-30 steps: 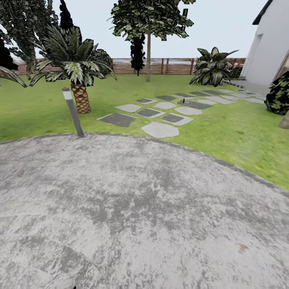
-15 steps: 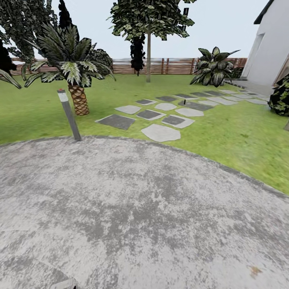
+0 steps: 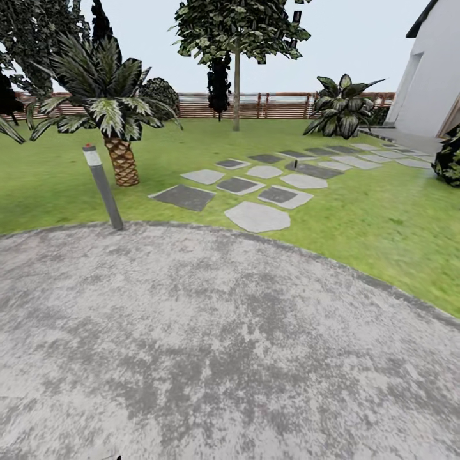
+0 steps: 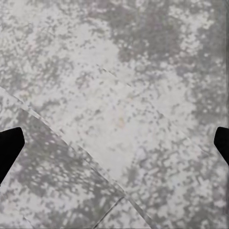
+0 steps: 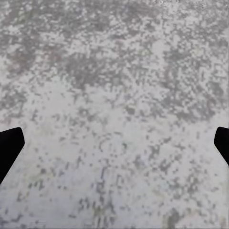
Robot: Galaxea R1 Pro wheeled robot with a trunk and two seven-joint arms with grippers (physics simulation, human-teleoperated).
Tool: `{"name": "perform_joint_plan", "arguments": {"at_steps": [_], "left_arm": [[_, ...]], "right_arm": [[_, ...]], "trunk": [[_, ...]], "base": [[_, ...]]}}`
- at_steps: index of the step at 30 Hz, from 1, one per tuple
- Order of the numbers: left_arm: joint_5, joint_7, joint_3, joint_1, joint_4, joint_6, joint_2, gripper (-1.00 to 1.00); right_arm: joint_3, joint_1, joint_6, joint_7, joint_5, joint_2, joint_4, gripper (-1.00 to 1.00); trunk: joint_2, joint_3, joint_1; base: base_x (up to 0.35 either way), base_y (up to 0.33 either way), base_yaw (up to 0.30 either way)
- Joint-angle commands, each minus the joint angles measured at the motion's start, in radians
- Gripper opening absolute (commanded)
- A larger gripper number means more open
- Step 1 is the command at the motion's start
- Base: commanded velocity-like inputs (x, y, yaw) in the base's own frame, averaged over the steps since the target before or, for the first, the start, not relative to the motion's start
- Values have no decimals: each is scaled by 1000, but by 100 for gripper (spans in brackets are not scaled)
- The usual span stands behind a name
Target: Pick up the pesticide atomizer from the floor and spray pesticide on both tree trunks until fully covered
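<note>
Garden (image 3: 377, 217): green lawn beyond a round grey concrete pad (image 3: 217, 345), ringed at the far side by a brown slat fence (image 3: 268, 105).
Tree (image 3: 236, 38): one tall tree with a thin-looking straight trunk (image 3: 236, 96) and dark leafy crown, standing far off on the lawn just before the fence, near the middle of the head view. Second tree not identifiable with certainty; dark foliage (image 3: 35, 38) at far left.
Paving slabs (image 3: 255, 216): grey stones in a path from the pad's edge across the grass toward a white building (image 3: 431, 76) at right.
Palm (image 3: 118, 160): short, diamond-scaled trunk, left of the slabs.
Post (image 3: 102, 186): grey, tilted, at the pad's rim near the palm.
Broad-leaf shrub (image 3: 342, 108): by the fence, right of the tree.
Left gripper (image 4: 114, 143): dark fingertips at opposite frame edges, spread wide apart, nothing between, concrete below.
Right gripper (image 5: 114, 143): likewise spread wide, empty, over concrete.
</note>
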Motion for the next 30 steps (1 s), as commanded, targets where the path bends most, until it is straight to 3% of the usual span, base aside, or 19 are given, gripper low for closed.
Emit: {"name": "perform_joint_plan", "arguments": {"at_steps": [1,16,30], "left_arm": [[9,1,-4,-1,1,-3,0,100],[11,1,-4,-1,1,-3,3,100],[11,1,-3,-1,1,-3,3,100]], "right_arm": [[-8,-1,-3,8,4,1,1,100],[-8,-1,-3,7,3,1,0,100],[-8,-1,-3,7,3,1,0,100]], "trunk": [[0,-1,0],[0,-1,0],[0,-1,0]], "base": [[339,0,0],[339,0,-8],[339,0,-154]]}}
